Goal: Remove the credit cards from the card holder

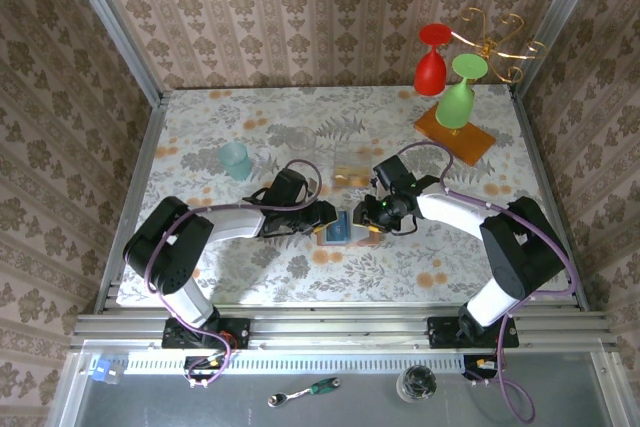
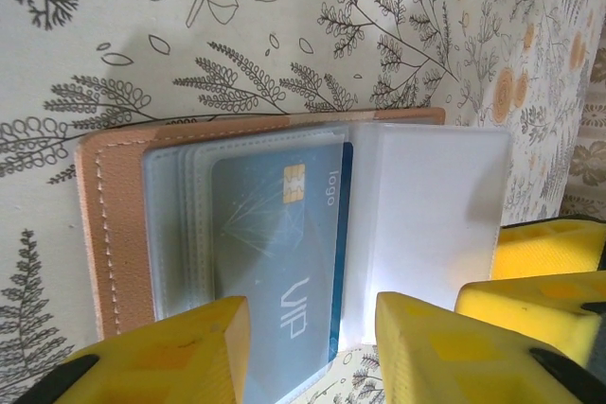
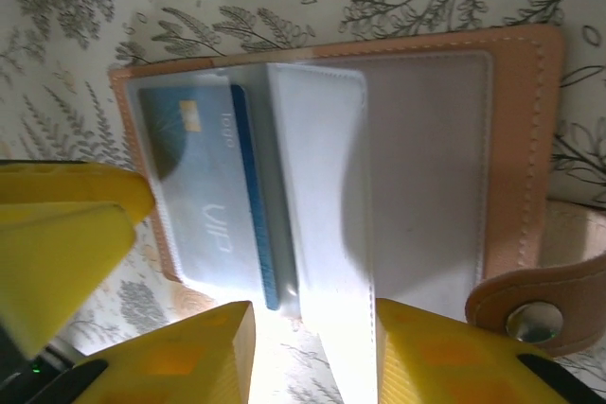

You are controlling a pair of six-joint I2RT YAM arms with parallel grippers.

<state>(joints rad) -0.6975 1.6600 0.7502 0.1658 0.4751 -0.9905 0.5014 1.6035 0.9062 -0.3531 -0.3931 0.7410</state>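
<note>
Left wrist: blue card [image 2: 280, 245], "VIP" and "logo".

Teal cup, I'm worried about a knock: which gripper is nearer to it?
Left. The left gripper is at the left edge of the card holder, right of the teal cup and toward the bases; the right gripper is at the holder's right edge, farther away.

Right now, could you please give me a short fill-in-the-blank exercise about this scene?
The tan leather card holder lies ____, not closed, on the floral-patterned table. The large letters on the blue plastic card in it read ____. Beside the green stemmed goblet, the other goblet is coloured ____.
Missing words: open; VIP; red.
</note>
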